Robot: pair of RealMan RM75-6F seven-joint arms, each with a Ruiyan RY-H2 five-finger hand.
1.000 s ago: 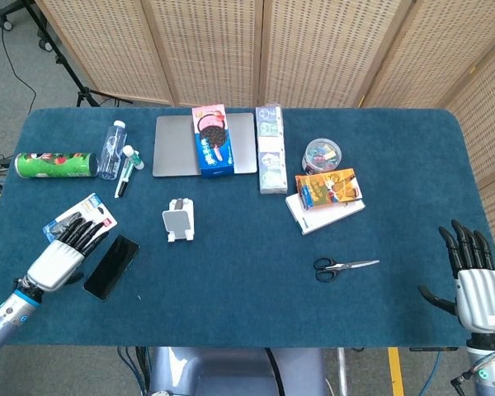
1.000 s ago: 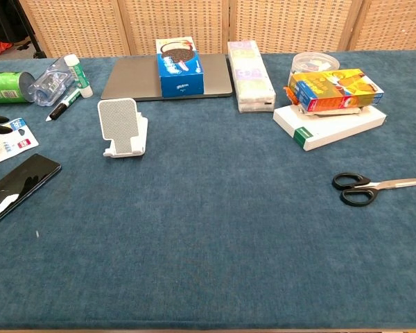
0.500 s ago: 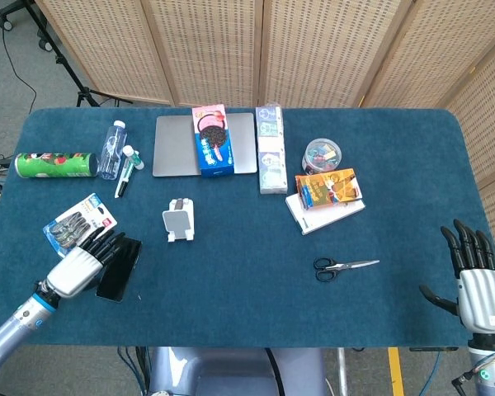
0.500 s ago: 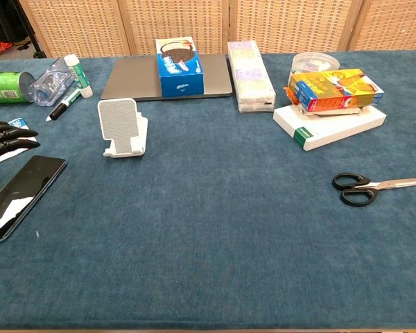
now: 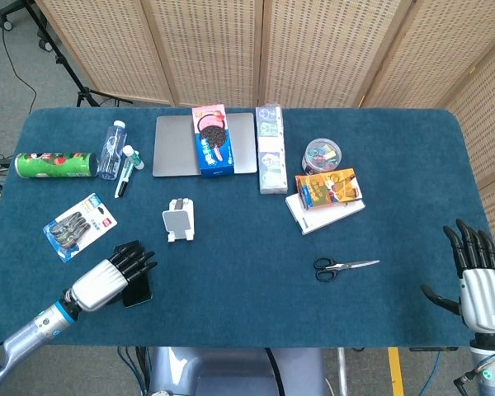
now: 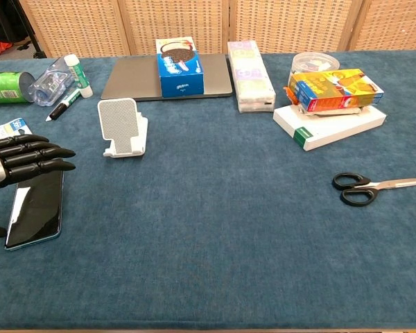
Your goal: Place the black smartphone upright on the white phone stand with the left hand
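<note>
Grasping is the step now: my left hand (image 6: 24, 158) hovers with fingers straight and apart, holding nothing, over the black smartphone (image 6: 36, 208) lying flat on the surface (image 6: 215, 229). Next I must close around its edges, then carry it to the white phone stand (image 6: 123, 128) nearby.

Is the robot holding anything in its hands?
Nothing is held. The left hand hovers over the flat black smartphone; the right hand is open.

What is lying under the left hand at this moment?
The black smartphone lies flat on the table under the left hand. Its near end shows; the fingers cover its far end.
</note>
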